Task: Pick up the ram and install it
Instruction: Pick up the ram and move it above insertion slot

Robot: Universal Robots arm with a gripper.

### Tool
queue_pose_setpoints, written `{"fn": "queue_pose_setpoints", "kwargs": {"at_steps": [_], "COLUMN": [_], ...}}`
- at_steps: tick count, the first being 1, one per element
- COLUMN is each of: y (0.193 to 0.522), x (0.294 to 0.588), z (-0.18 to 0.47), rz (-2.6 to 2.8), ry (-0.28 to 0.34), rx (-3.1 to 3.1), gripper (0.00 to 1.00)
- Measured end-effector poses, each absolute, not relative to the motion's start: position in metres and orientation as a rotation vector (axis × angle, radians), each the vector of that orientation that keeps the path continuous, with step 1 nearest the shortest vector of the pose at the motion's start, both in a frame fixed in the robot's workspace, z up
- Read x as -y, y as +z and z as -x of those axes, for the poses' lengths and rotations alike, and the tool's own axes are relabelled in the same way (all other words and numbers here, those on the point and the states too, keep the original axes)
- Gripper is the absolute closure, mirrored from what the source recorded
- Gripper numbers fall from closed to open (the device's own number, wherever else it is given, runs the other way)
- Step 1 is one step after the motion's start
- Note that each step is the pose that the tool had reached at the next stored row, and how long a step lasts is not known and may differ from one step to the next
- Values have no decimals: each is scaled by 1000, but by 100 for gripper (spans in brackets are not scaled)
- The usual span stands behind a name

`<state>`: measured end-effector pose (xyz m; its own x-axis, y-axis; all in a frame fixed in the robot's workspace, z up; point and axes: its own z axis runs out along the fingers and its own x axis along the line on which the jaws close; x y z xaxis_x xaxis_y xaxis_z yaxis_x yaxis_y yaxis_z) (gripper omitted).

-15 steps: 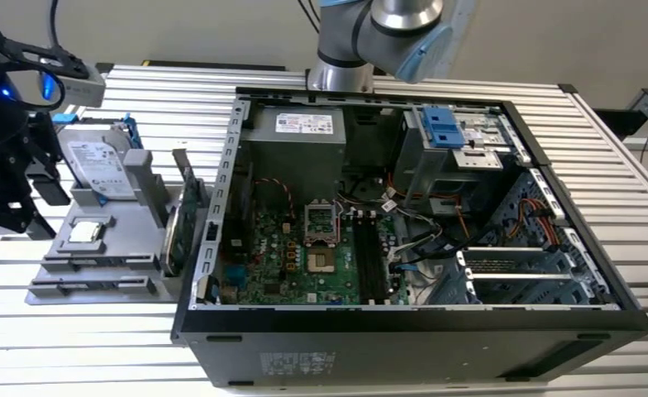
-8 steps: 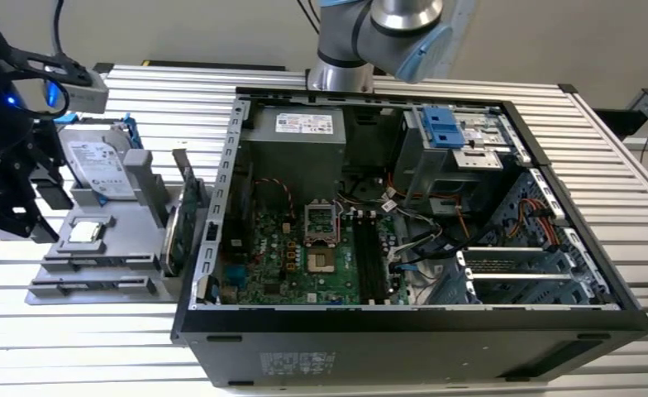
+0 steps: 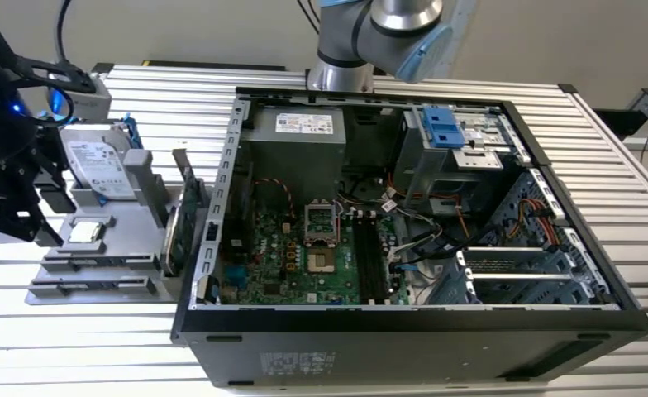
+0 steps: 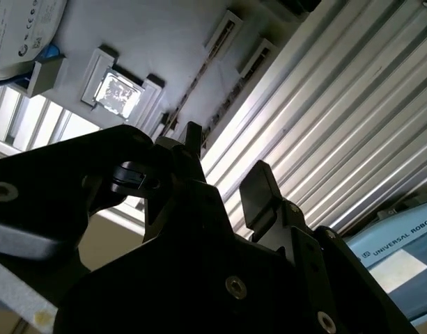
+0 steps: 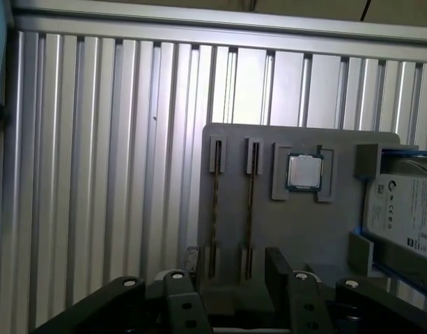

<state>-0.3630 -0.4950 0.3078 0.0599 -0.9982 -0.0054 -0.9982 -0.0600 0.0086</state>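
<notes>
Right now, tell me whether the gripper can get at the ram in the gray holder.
Probably yes. The gripper hangs open over the gray holder, and the ram stands on edge in its slot with nothing covering it. A second stick sits close beside it.

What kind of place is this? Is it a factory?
Most likely a robot lab or test bench. A robot arm rises behind an opened computer case on a ribbed metal table, and computer parts are laid out on a grey tray beside it.
</notes>
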Motion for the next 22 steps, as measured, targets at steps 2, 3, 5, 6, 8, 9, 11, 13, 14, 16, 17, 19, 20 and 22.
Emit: {"fn": "queue_pose_setpoints", "kwargs": {"at_steps": [2, 3, 5, 6, 8, 9, 11, 13, 14, 16, 17, 19, 20, 22], "y": [306, 305, 304, 303, 301, 300, 299, 297, 296, 294, 293, 291, 290, 289], "x": [495, 495, 495, 495, 495, 495, 495, 495, 495, 495, 495, 495, 495, 495], "z": [363, 363, 363, 363, 363, 363, 363, 363, 363, 363, 363, 363, 363, 363], "rz": [-2285, -2285, -2285, -2285, -2285, -2285, -2285, -2285, -2285, -2285, -2285, -2285, -2285, -2285], "ry": [-15, -15, -15, -15, -15, -15, -15, -15, -15, -15, -15, -16, -16, -16], "rx": [2152, 2152, 2152, 2152, 2152, 2152, 2152, 2152, 2152, 2152, 2152, 2152, 2152, 2152], "gripper": [0, 0, 0, 0, 0, 0, 0, 0, 0, 0, 0, 0, 0, 0]}}
